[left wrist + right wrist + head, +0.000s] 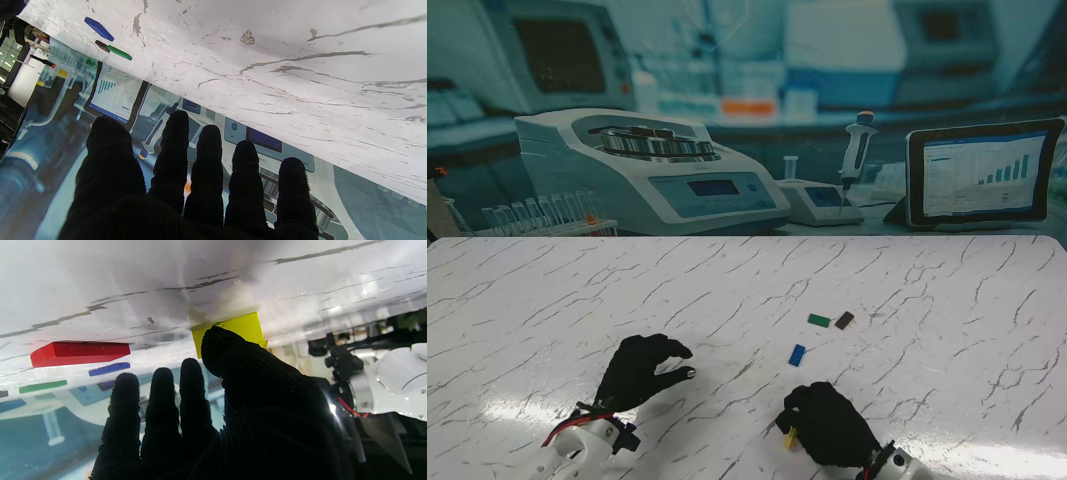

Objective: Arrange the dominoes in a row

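Note:
Three dominoes lie flat mid-table: a green domino (818,320) with a brown domino (844,320) just to its right, and a blue domino (797,354) nearer to me. The left wrist view also shows the blue domino (98,29), green domino (119,52) and brown domino (102,46). My right hand (829,424) is curled near the front edge, its thumb (220,343) pressed on a yellow domino (233,327) that pokes out at the yellow domino's end (789,437). A red domino (80,353) lies just ahead of the right fingers, hidden in the stand view. My left hand (641,371) hovers, holding nothing.
The white marble table (947,300) runs back to a printed lab backdrop (727,120). In the right wrist view, my left arm's white housing (397,383) is close beside the right hand.

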